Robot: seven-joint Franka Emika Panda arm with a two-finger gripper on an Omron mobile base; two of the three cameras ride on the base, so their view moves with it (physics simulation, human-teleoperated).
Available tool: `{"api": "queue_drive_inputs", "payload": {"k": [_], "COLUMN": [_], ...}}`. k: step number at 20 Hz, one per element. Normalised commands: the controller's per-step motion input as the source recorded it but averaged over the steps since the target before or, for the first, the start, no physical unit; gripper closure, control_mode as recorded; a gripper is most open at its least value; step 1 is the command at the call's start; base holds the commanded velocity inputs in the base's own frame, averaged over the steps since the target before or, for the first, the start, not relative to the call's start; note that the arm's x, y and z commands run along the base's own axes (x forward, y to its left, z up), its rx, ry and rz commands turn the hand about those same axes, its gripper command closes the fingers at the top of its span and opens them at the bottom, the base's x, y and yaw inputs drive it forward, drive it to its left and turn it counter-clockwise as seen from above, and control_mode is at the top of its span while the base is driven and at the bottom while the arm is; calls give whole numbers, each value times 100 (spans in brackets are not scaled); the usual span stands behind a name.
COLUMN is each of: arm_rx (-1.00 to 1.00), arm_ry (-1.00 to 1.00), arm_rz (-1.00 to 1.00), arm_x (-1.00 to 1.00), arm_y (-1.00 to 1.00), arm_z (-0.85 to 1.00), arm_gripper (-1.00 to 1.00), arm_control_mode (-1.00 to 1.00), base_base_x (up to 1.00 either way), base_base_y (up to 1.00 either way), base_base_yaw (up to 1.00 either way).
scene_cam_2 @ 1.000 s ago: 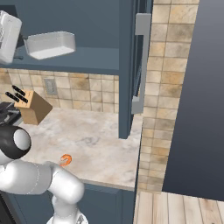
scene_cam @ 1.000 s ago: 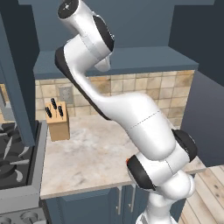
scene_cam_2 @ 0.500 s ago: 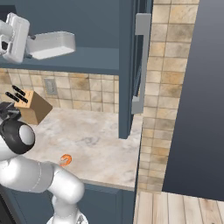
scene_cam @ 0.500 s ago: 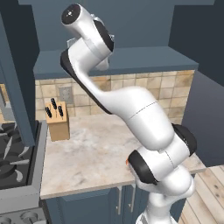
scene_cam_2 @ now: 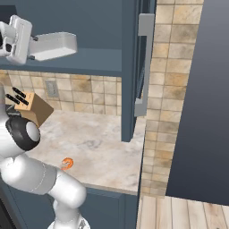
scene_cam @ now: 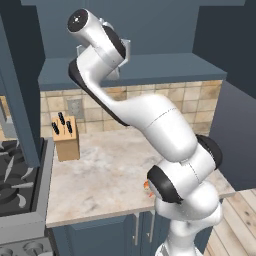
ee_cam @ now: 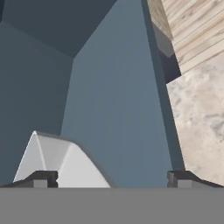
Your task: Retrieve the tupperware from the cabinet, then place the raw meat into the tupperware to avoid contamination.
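Observation:
The white tupperware point(scene_cam_2: 56, 44) sits on the lower shelf of the open cabinet point(scene_cam_2: 130, 76). My gripper point(scene_cam_2: 32, 45) is raised to shelf height at the container's left end, and its jaws are open. In the hand view the tupperware point(ee_cam: 59, 162) lies low and left between my open gripper's point(ee_cam: 111, 179) tips, one corner close to the left fingertip point(ee_cam: 43, 178). The raw meat point(scene_cam_2: 67, 163), a small orange shrimp, lies on the marble counter point(scene_cam_2: 103, 138) near its front edge. In the left base view the arm hides most of the shrimp point(scene_cam: 146, 185).
A wooden knife block point(scene_cam_2: 31, 108) stands at the back of the counter under the shelf. The open cabinet door with its long silver handle point(scene_cam_2: 144, 58) juts out to the right. A stove point(scene_cam: 15, 182) borders the counter's left end.
The arm has swung further into the cabinet, bringing the hand up to the tupperware's end. The tupperware and the shrimp have stayed put.

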Motion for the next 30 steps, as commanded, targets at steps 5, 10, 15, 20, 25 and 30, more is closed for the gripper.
{"api": "queue_drive_inputs", "payload": {"k": [5,10,15,20,25,30], "arm_rx": [1,3,2,1,0,0], "arm_ry": [0,0,0,3,6,14], "arm_rz": [0,0,0,2,2,2], "arm_x": [26,31,27,22,17,17], "arm_y": [7,10,16,18,4,0], "arm_z": [0,0,-1,-6,-12,-17], "arm_gripper": [-100,-100,-100,-100,-100,-100], "arm_control_mode": [-100,-100,-100,-100,-100,-100], "base_base_x": [0,0,0,0,0,0], "base_base_y": [0,0,0,0,0,0], "base_base_yaw": [0,0,0,0,0,0]}}
